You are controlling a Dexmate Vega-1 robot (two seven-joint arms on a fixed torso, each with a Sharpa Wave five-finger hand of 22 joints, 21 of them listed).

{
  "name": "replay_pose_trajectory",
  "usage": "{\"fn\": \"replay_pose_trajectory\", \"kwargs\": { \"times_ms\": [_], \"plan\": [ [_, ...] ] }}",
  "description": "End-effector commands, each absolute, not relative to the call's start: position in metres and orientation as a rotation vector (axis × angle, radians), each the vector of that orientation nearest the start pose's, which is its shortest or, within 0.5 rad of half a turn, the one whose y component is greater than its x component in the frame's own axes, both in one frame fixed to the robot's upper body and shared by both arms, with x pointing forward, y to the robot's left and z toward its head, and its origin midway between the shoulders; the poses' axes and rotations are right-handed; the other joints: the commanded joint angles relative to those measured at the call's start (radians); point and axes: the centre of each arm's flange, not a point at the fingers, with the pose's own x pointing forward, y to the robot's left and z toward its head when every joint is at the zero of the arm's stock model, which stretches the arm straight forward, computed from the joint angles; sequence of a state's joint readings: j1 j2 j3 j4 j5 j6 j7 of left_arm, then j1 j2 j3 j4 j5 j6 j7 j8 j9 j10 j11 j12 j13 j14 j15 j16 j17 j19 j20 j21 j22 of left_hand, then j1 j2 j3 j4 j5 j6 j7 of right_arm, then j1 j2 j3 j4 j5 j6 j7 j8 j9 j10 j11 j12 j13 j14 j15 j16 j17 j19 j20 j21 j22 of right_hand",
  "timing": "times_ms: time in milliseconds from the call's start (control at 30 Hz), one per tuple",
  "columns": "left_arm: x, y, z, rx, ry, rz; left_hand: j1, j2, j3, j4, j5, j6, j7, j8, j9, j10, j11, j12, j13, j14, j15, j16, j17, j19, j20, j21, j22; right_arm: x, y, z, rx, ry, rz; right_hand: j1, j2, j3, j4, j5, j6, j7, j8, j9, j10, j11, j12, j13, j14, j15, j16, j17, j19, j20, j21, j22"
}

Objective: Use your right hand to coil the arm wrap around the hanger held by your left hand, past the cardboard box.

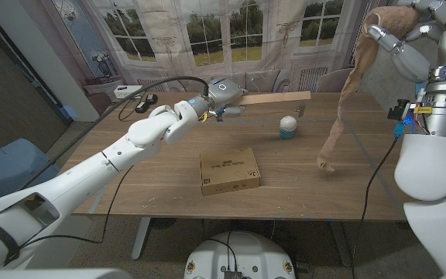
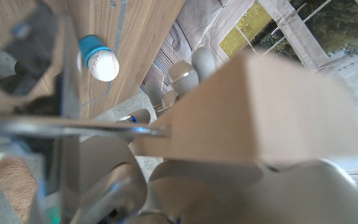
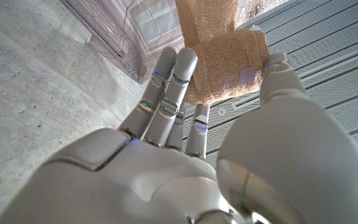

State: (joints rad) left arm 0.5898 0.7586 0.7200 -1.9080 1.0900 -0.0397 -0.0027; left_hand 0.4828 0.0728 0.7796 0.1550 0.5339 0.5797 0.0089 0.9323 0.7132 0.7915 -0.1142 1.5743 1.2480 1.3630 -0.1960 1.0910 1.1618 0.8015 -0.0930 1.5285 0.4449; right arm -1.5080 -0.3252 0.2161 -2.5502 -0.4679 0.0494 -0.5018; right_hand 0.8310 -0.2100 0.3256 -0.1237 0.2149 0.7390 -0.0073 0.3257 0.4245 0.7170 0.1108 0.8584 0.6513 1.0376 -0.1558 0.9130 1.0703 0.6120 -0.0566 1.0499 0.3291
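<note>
My left hand (image 1: pixel 221 94) grips a wooden hanger (image 1: pixel 273 98) and holds it level above the table's far side, beyond the cardboard box (image 1: pixel 229 171). In the left wrist view the hanger's wood (image 2: pixel 260 112) juts out from that hand's fingers (image 2: pixel 185 78), with its metal hook (image 2: pixel 73 129) across them. High at the right, my right hand (image 1: pixel 397 31) holds the top of a tan arm wrap (image 1: pixel 348 93). The wrap hangs down, and its lower end (image 1: pixel 327 164) touches the table. The right wrist view shows the wrap (image 3: pixel 219 56) pinched between thumb and fingers (image 3: pixel 166 93).
A white ball on a blue stand (image 1: pixel 288 126) sits on the table (image 1: pixel 161 178) between the hanger and the box; the same ball (image 2: pixel 103 64) appears in the left wrist view. A black device with cables (image 1: pixel 147 101) lies at the far left. A cable (image 1: pixel 374 182) trails over the right edge.
</note>
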Motion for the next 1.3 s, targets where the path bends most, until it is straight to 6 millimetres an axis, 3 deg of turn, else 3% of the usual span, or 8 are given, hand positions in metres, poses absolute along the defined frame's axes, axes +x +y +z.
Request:
{"fn": "replay_pose_trajectory", "kwargs": {
  "times_ms": [33, 633, 1300],
  "plan": [
    [0.533, 0.084, 0.090, 1.958, -1.227, 0.049, -0.013, 0.001, 0.016, 0.010, 0.006, -0.005, -0.002, 0.006, 0.001, 0.002, -0.003, 0.007, 0.002, 0.003, -0.003, 0.001, 0.005, -0.003, -0.044, 0.006, 0.001, 0.288, -0.307, 0.111, -0.573, -1.323, -0.699, 0.379, 0.384, 0.003, 0.008, 0.008, 0.264, 0.016, -0.004, 0.004, 0.189, -0.154, 0.004, -0.001, -0.006, -0.063, -0.009, 0.003, -0.008, -0.016, 0.011, -0.002],
    [0.540, 0.060, 0.090, 1.930, -1.281, -0.004, -0.018, 0.000, 0.019, 0.009, 0.009, -0.010, -0.004, 0.020, -0.005, 0.002, -0.005, 0.007, 0.002, 0.002, -0.001, -0.007, -0.001, -0.004, -0.043, 0.008, -0.003, 0.278, -0.296, 0.153, -0.691, -1.304, -0.693, 0.380, 0.384, 0.002, 0.009, 0.008, 0.266, 0.014, -0.012, 0.008, 0.187, -0.158, 0.003, 0.004, 0.007, -0.064, -0.020, 0.016, -0.015, -0.021, 0.040, -0.023],
    [0.545, 0.033, 0.085, 1.950, -1.318, -0.098, -0.023, -0.001, 0.023, 0.008, 0.010, -0.012, -0.002, 0.030, -0.016, 0.004, -0.004, 0.007, 0.002, 0.005, 0.000, -0.006, 0.002, -0.006, -0.043, 0.010, -0.003, 0.296, -0.302, 0.180, -0.687, -1.282, -0.689, 0.380, 0.382, 0.002, 0.008, 0.008, 0.270, 0.014, -0.019, 0.015, 0.191, -0.161, 0.000, 0.003, 0.016, -0.064, -0.034, 0.028, -0.023, -0.023, 0.072, -0.049]
  ]
}}
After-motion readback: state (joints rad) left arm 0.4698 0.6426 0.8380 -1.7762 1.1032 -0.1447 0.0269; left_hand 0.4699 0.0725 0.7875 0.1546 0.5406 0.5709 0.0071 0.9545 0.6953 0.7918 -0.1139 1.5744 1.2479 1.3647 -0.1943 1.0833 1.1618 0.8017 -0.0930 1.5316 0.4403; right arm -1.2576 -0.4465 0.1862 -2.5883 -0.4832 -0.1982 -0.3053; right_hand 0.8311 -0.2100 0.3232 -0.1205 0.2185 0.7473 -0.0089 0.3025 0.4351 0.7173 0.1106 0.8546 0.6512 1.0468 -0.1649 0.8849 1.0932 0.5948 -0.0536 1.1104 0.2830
